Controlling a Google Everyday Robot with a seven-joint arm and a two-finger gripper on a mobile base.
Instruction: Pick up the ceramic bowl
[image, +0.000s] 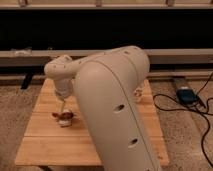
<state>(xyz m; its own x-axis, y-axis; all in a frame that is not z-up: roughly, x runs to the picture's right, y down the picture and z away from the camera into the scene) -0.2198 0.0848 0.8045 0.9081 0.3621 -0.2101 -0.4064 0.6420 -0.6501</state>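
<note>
A small brown and white ceramic bowl (65, 117) sits on the wooden table (50, 142), left of centre. My gripper (63, 109) hangs straight down from the wrist onto the bowl, its tips at the bowl's rim. The large white arm (115, 105) sweeps across the middle of the view and hides the table's right half.
A black device (186, 95) with cables lies on the speckled floor at the right. A dark wall with a rail runs behind the table. A small pale object (138, 92) peeks out beside the arm at the table's right side.
</note>
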